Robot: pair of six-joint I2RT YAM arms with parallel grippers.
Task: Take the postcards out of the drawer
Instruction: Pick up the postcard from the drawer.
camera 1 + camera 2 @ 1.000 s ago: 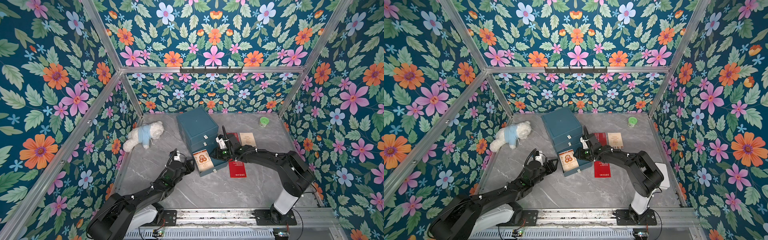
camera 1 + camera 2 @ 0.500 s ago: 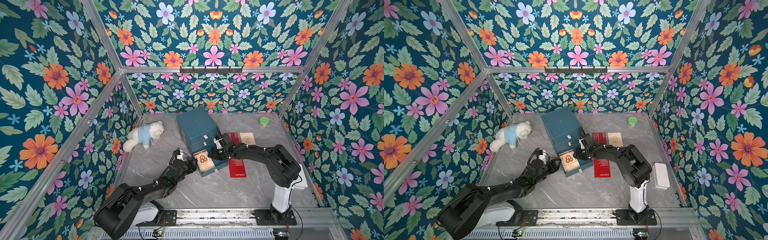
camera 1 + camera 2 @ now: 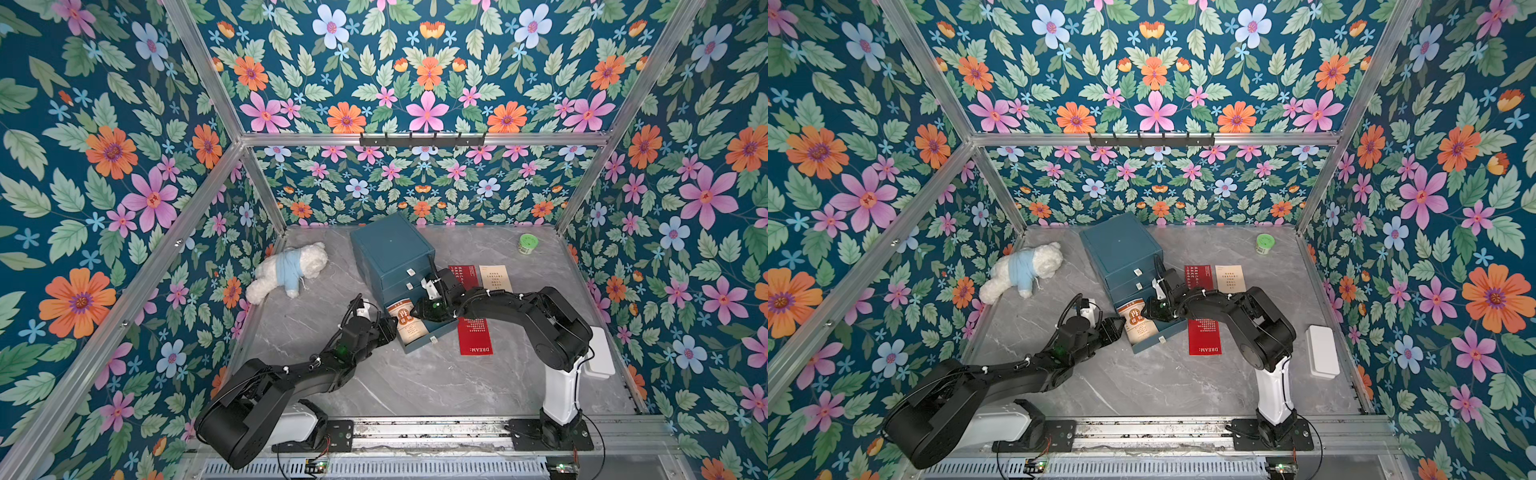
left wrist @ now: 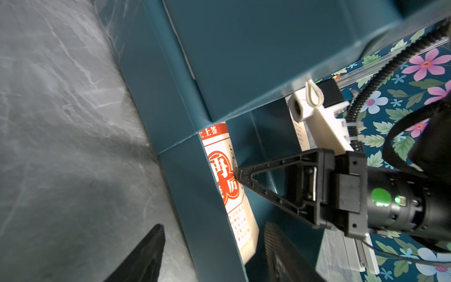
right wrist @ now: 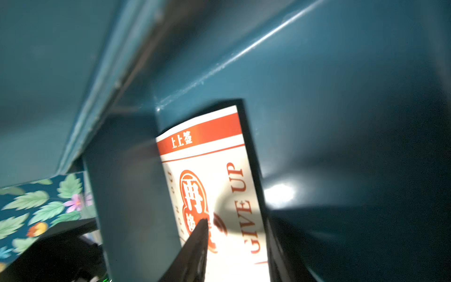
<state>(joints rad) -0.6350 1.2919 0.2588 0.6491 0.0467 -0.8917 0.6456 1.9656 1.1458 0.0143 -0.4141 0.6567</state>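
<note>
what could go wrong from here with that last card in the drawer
The cream card leans by the drawer wall with a fingertip of the right tool on its face: it may slip flat or bend. The left tool, open astride that wall, might clamp wall and card together and drag the drawer.

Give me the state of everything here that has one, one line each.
Bottom drawer: pulled open.
Upper drawers: shut.
Cream card in drawer: leaning against the drawer's side.
Near red card: flat on table.
Far red card: flat on table.
Second cream card: flat on table.
Left gripper: open, astride the drawer's side.
Right gripper: touching the leaning card; part open.
</note>
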